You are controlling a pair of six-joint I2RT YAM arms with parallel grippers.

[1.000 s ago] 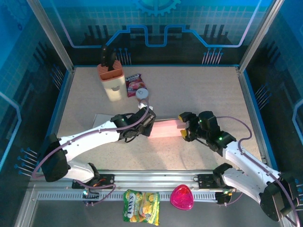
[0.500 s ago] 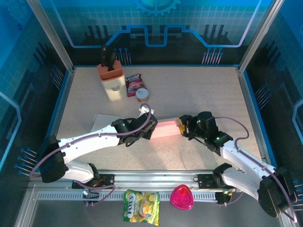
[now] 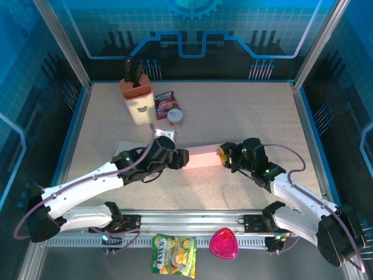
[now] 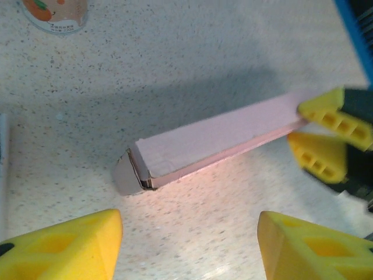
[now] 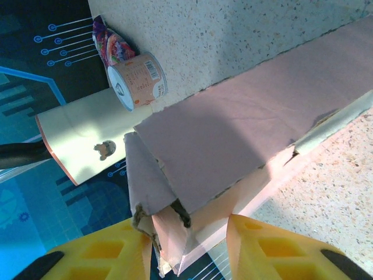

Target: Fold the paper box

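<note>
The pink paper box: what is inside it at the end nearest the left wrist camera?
The inside is hidden. On the pink paper box, a folded end flap covers that opening; only a thin dark gap shows beside the flap.

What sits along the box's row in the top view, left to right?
white sheet → left hand, open → paper box → right hand, at the box's right end
</note>
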